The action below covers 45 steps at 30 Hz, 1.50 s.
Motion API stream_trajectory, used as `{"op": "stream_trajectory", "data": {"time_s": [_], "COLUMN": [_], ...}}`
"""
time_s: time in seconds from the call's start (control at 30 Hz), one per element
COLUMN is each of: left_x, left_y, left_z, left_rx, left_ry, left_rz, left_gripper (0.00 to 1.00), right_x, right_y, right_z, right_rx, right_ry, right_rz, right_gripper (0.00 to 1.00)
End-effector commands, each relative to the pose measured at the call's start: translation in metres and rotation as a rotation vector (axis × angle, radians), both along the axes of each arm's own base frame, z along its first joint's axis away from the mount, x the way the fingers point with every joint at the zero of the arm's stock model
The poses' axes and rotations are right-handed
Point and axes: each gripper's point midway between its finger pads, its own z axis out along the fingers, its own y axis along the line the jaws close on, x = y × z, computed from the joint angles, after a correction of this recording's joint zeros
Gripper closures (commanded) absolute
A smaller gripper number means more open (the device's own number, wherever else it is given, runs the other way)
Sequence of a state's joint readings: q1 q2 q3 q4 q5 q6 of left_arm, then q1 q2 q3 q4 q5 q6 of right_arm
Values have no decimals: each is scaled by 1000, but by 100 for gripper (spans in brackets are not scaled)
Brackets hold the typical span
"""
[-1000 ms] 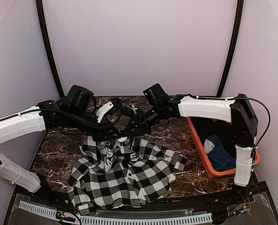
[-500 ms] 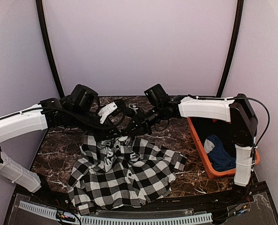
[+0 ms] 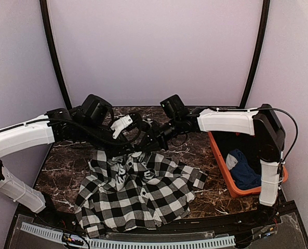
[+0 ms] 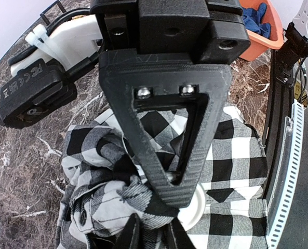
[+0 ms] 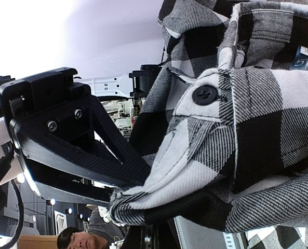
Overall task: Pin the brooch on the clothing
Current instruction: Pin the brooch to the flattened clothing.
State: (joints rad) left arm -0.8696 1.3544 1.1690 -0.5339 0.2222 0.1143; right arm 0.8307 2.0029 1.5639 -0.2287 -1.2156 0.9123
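The black-and-white checked shirt (image 3: 143, 192) lies spread on the marble table, its top edge bunched and lifted where both grippers meet. My left gripper (image 3: 134, 147) is part open; in the left wrist view its fingertips (image 4: 187, 194) pinch a round white brooch (image 4: 201, 211) against bunched shirt fabric (image 4: 231, 150). My right gripper (image 3: 143, 144) is shut on a fold of the shirt's buttoned edge (image 5: 268, 129), held between its fingers (image 5: 81, 150). The brooch is hidden in the right wrist view.
An orange bin (image 3: 221, 161) stands at the table's right with a dark blue garment (image 3: 242, 168) in it. The right arm's wrist (image 4: 34, 88) is close to my left gripper. A ribbed rail (image 3: 143, 243) runs along the near edge.
My left arm has shifted a little to the right, closer to the right gripper at the shirt's top edge. The right arm and the shirt have barely moved.
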Motion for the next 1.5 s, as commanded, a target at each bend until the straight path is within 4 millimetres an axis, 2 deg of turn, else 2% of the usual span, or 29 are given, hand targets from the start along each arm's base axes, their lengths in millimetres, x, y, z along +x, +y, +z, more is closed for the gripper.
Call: {"op": "stream_trajectory", "data": {"time_s": [0.0, 0.2, 0.5, 0.8, 1.33, 1.47], "left_x": [-34, -35, -34, -43, -67, -71], "left_y": [-3, -6, -7, -11, -22, -25], "left_z": [-53, -51, -42, -36, -39, -47], "left_rx": [155, 163, 132, 100, 109, 159], "left_ry": [125, 113, 87, 101, 138, 136], "left_rz": [-94, -97, -103, -144, -259, -277], "left_gripper": [83, 84, 88, 86, 86, 86], "right_x": [-15, -3, 16, 25, 19, 14], "right_y": [8, 8, -2, -3, -1, -3], "right_z": [92, 89, 86, 101, 115, 117], "right_rx": [360, 334, 303, 357, 394, 394], "right_ry": [-221, -185, -86, -34, -92, -119], "right_rz": [120, 50, -76, -148, -100, -72], "right_gripper": [100, 100, 100, 100, 100, 100]}}
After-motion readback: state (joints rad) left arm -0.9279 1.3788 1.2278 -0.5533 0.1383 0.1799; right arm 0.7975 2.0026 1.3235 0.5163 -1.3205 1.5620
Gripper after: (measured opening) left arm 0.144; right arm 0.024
